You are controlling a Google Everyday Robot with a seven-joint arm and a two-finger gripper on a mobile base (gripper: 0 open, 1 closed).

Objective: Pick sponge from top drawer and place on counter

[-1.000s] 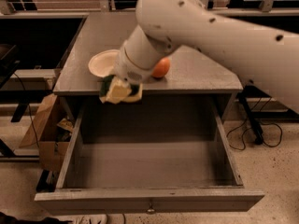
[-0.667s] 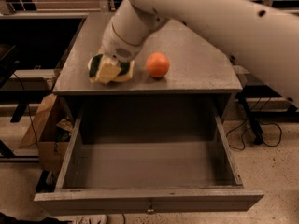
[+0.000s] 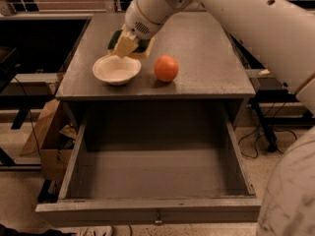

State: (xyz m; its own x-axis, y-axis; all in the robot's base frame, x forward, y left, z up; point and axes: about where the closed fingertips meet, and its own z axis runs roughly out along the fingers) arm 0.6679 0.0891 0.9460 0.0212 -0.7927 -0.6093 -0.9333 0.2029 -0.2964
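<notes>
My gripper (image 3: pixel 129 45) is over the counter (image 3: pixel 206 58), just behind the white bowl (image 3: pixel 116 69), and is shut on the sponge (image 3: pixel 142 47). The sponge shows its dark green face and yellow foam edge beside my pale fingers (image 3: pixel 124 45). It is held clear of the counter. The top drawer (image 3: pixel 157 173) stands pulled wide open below the counter's front edge, its grey floor bare, its small knob (image 3: pixel 158 221) at the front centre.
An orange ball (image 3: pixel 166 68) sits on the counter right of the bowl. My white arm (image 3: pixel 246 18) crosses from the upper right. A cardboard box (image 3: pixel 44 136) stands on the floor at the left, cables at the right.
My gripper has carried the sponge up and back from the counter's front edge, past the bowl, toward the counter's rear left. The bowl is uncovered now.
</notes>
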